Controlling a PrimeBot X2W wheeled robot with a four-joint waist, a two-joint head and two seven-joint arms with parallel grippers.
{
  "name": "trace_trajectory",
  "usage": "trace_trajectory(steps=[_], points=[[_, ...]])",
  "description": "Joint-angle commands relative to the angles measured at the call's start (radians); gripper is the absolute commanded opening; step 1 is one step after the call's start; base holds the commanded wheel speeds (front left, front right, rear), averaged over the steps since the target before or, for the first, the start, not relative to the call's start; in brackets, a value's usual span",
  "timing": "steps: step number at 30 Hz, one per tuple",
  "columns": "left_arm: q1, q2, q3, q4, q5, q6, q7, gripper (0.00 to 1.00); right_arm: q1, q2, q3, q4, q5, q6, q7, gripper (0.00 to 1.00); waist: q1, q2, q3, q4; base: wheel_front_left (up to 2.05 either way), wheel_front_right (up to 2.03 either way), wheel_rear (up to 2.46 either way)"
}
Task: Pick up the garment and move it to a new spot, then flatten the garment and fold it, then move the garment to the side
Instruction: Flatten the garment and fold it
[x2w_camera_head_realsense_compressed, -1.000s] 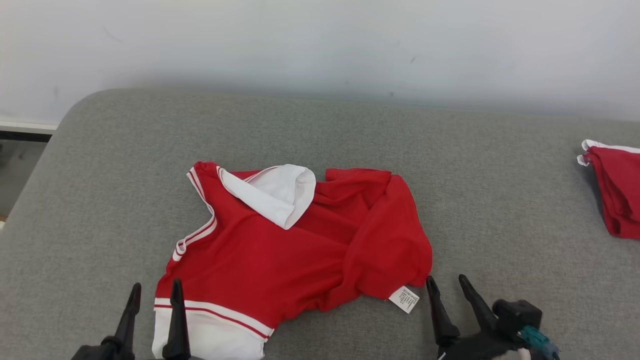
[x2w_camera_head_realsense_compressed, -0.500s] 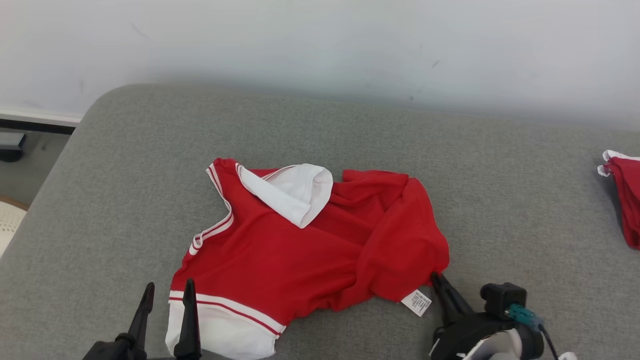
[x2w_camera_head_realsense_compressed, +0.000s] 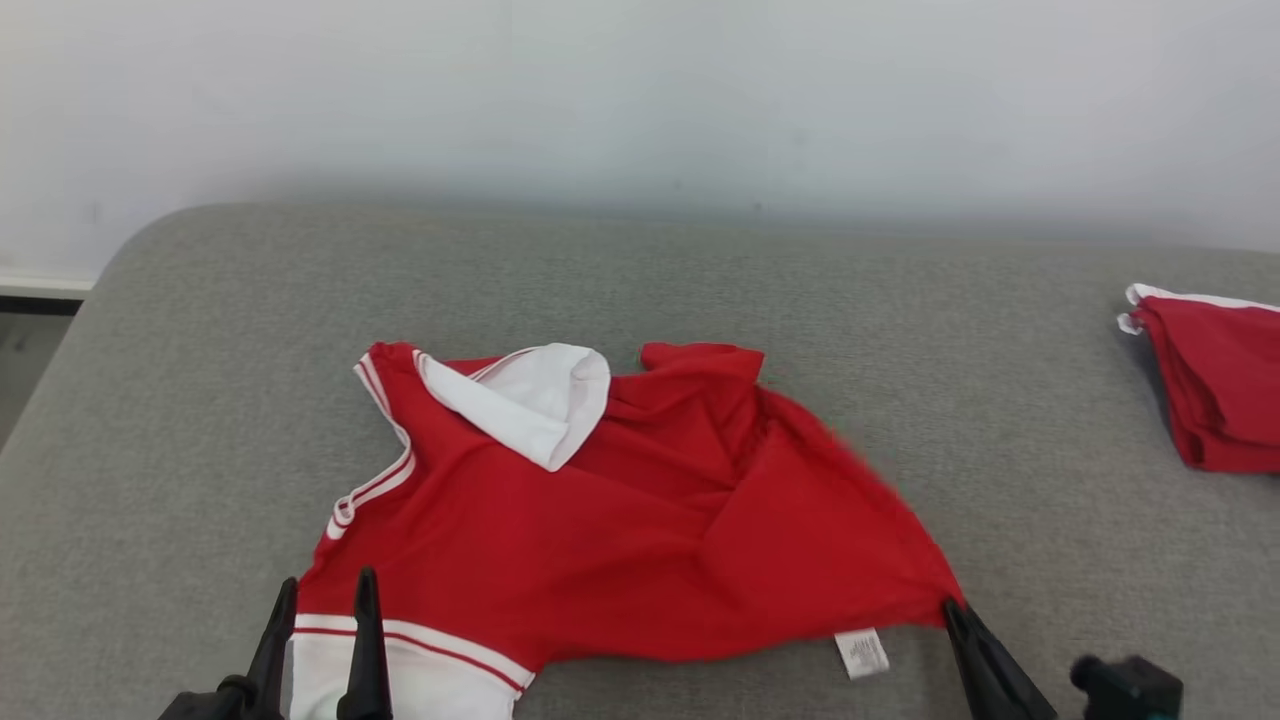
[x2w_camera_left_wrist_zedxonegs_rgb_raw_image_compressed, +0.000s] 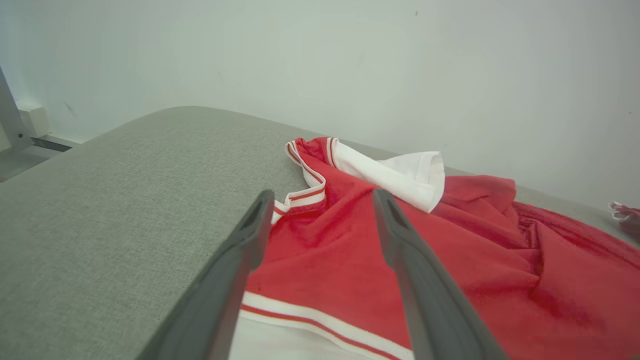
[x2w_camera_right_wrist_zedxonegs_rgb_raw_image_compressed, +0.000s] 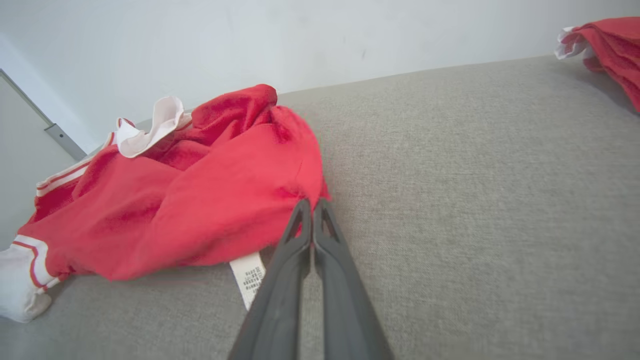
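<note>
One white wall (x2w_camera_head_realsense_compressed: 640, 100). One grey fabric-covered counter (x2w_camera_head_realsense_compressed: 900, 300). One red garment (x2w_camera_head_realsense_compressed: 600, 530) with white trim, crumpled at counter centre. One folded red garment (x2w_camera_head_realsense_compressed: 1215, 390) at the right edge. Two grippers: left gripper (x2w_camera_head_realsense_compressed: 327, 578) spread wide over the white hem; right gripper (x2w_camera_right_wrist_zedxonegs_rgb_raw_image_compressed: 312, 204) pinching the garment's right corner. One white label (x2w_camera_head_realsense_compressed: 862, 653).

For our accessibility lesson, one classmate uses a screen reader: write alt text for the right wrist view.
The right gripper is pinched shut on a corner of a crumpled red garment with white trim, lying on a grey fabric-covered table. A white care label lies just left of the gripper; a second red garment sits at the upper right.
</note>
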Motion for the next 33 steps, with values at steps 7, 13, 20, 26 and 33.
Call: trace_trajectory(steps=[7,13,20,26,33], points=[[0.008,-0.001,0.011,-0.002,-0.001,-0.003,-0.004,1.00,0.174,-0.082,-0.031,-0.184,0.017,-0.002,0.067,0.00,0.0000,0.0000,0.017,-0.045,0.00,0.00,0.00],[-0.007,0.000,0.012,0.000,-0.006,-0.004,-0.004,1.00,0.266,-0.102,-0.051,-0.307,0.046,-0.002,0.157,0.00,0.0000,0.0000,0.036,-0.053,0.00,0.00,0.00],[-0.025,0.000,-0.005,0.005,-0.014,0.009,-0.004,1.00,0.167,-0.102,-0.021,-0.331,0.046,-0.002,0.206,0.00,0.0000,0.0000,0.048,-0.038,0.00,0.00,0.00],[-0.030,0.000,-0.022,0.017,-0.013,0.012,-0.004,1.00,-0.042,-0.137,0.021,-0.166,0.057,-0.002,0.233,0.00,0.0000,0.0000,0.040,0.003,0.00,0.00,0.00],[-0.044,0.000,-0.054,0.033,-0.022,0.015,-0.004,1.00,-0.218,-0.138,0.041,0.097,0.107,-0.002,0.202,0.00,0.0000,0.0000,0.034,0.057,0.00,0.00,0.00]])
